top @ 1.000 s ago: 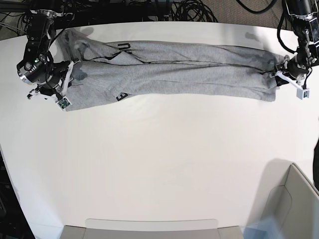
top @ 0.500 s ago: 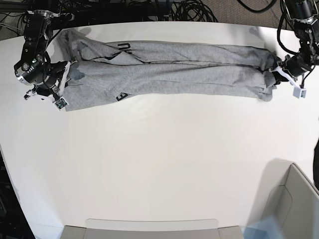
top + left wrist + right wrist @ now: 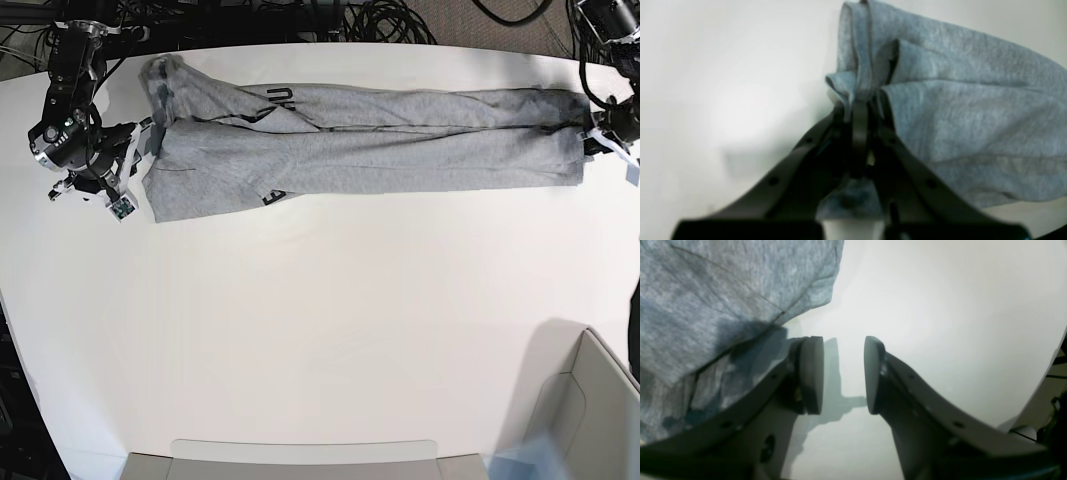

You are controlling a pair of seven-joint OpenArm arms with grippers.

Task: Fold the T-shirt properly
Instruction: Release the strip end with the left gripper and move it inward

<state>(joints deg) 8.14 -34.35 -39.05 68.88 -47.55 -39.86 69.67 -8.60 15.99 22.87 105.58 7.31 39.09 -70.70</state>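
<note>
The T-shirt (image 3: 380, 140) is soft heather-grey knit cloth, matt and faintly fuzzy, with flat black print along its fold. Around the T-shirt, the table (image 3: 320, 330) is smooth, white and matt with a slight sheen. My right gripper (image 3: 843, 373) has dark matt plastic fingers with smooth rubbery pads (image 3: 811, 373). My left gripper (image 3: 858, 116), at the T-shirt's end, looks the same dark plastic.

Left gripper (image 3: 857, 110) clamped tight (fabric pinched between jaws); right gripper (image 3: 843, 373) jaws part open, nothing between.
</note>
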